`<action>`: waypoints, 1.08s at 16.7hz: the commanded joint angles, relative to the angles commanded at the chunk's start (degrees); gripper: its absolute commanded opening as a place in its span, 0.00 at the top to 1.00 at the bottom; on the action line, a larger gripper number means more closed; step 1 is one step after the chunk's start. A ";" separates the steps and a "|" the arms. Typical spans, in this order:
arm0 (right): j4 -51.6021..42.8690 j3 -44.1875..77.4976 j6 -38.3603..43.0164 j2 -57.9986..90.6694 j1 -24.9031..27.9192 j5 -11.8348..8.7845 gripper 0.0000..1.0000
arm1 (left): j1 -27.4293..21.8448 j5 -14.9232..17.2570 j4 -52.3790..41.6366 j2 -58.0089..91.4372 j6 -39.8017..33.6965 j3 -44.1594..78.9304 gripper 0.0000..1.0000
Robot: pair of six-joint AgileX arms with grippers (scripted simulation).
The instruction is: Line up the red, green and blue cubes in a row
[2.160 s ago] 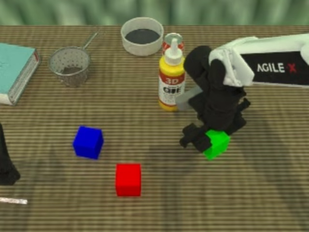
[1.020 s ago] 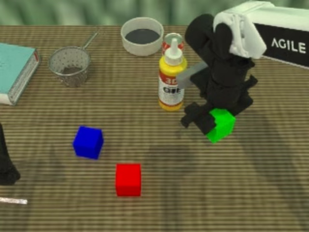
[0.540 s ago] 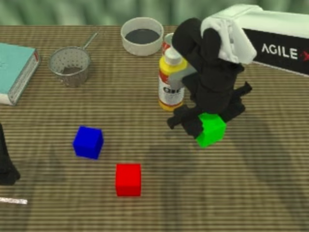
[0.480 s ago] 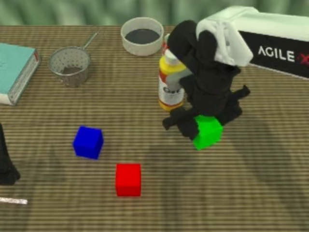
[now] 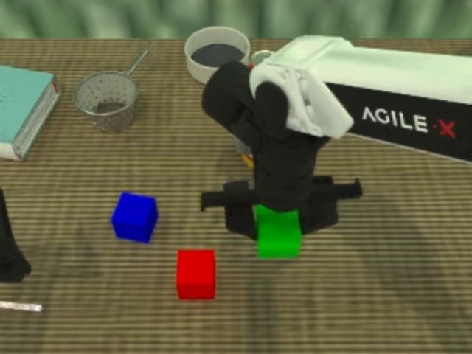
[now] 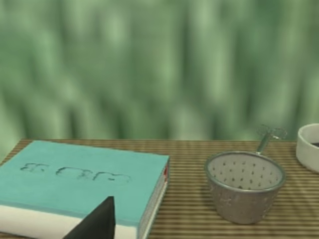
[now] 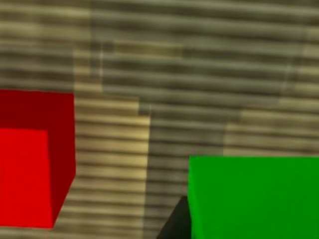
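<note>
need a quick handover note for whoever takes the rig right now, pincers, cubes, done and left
Right pincer: shut on the green cube, held just right of the red cube; whether it rests on the table cannot be told.
Left pincer: parked at the table's left edge, idle.
Blue cube: left of the red cube and farther back, untouched.
Done: green cube grasped and beside the red one.
Left: release the green cube level with the red one, then bring the blue cube into the same row.
</note>
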 joint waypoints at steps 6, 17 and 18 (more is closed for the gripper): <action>-0.12 -0.58 5.51 -1.04 2.08 0.21 1.00 | 0.00 0.00 0.00 0.00 0.00 0.00 0.00; 11.94 -8.21 5.72 3.24 2.26 0.20 1.00 | 0.00 0.00 0.00 0.00 0.00 0.00 0.00; 13.03 -8.97 5.79 3.68 2.28 0.23 1.00 | 0.00 0.00 0.00 0.00 0.00 0.00 0.00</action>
